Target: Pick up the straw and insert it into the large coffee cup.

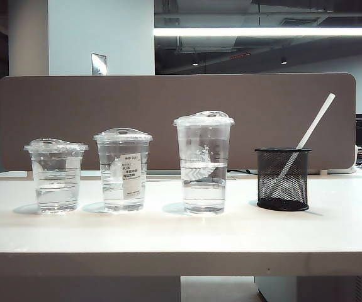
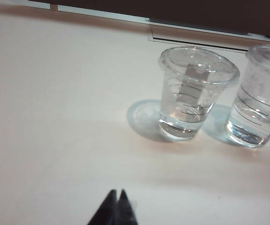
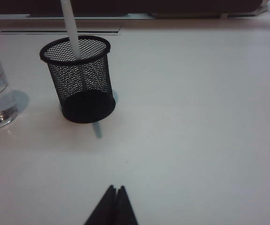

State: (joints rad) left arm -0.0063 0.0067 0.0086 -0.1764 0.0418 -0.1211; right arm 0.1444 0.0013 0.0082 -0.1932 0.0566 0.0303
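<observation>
Wrist views: left gripper (image 2: 117,193), right gripper (image 3: 115,188) closed above table.

Worktop (image 1: 168,236): near strip in front of all vessels bare along its full width; passage open there.
Row of obstacles: shortest cup (image 1: 56,176), medium cup (image 1: 123,170), large coffee cup (image 1: 203,162), mesh holder (image 1: 282,178), left to right, standing apart.
Gaps: narrow between the cups; wider between large coffee cup and mesh holder.
Straw (image 1: 313,129): leans up and right out of the holder; air around its upper end free.
Far side: partition panel (image 1: 168,107) closes the worktop.
Left hand (image 2: 116,193): fingers together, over bare worktop, nearer than the shortest cup.
Right hand (image 3: 116,189): fingers together, over bare worktop, nearer than the holder.
</observation>
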